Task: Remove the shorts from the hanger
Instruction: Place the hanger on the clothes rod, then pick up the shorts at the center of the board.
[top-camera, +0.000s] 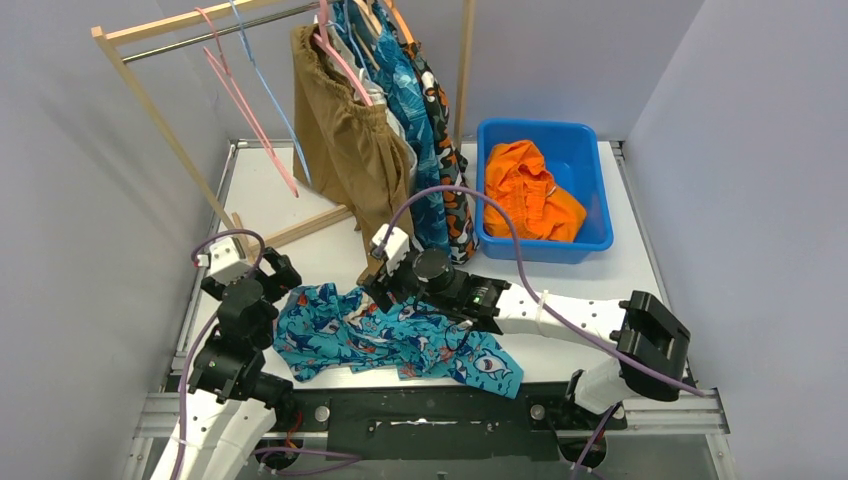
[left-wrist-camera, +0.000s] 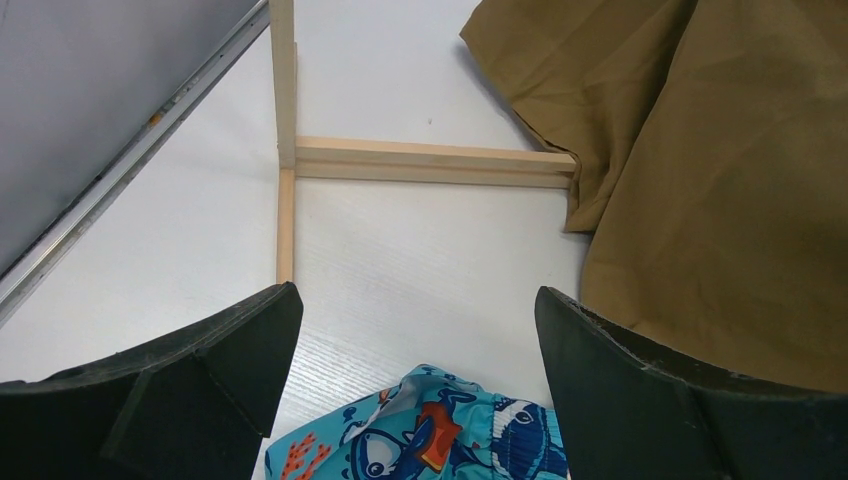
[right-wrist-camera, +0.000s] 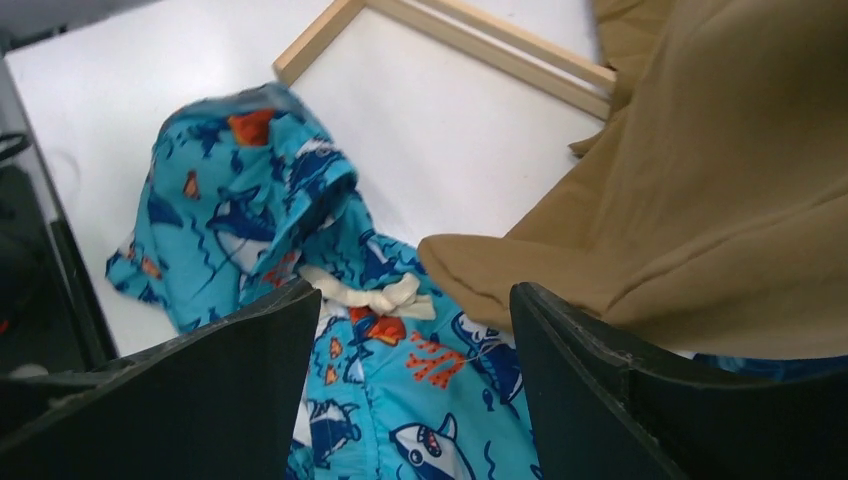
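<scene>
Looking from the top cam, the wooden rack (top-camera: 165, 125) stands far-left on the white bench (top-camera: 560, 285). The brown shorts (top-camera: 345, 150), blue patterned shorts (top-camera: 412, 85) and camo shorts (top-camera: 450, 160) hang off its rail. Only this view shows the orange shorts (top-camera: 525, 190), crumpled in the blue plastic bin (top-camera: 545, 252) at far right. It also shows the whole shark-print shorts (top-camera: 400, 340), spread flat and wrinkled on the near bench, off the hanger, btwn the two arms.

Left wrist cam adds the rack's pale wood crossbar (left-wrist-camera: 430, 160) lying flat on the bench, w/ the brown hem draped over its right end. Right wrist cam alone shows the white drawstring (right-wrist-camera: 370, 295), knotted at the teal waistband, and a folded corner of brown hem just above it.

Left arm is folded upright at the near-left corner. The left hand (left-wrist-camera: 417, 295) points twd the rack base w/ jaws spread wide, nothing btwn them, just over the teal pair's edge. Right arm stretches low across the near bench to the left. The right hand (right-wrist-camera: 410, 300) is at the bottom of the brown shorts, jaws wide apart, not clamped on cloth.

Brown fabric is matte and smooth w/ soft folds; the teal print is thin and crumpled.
</scene>
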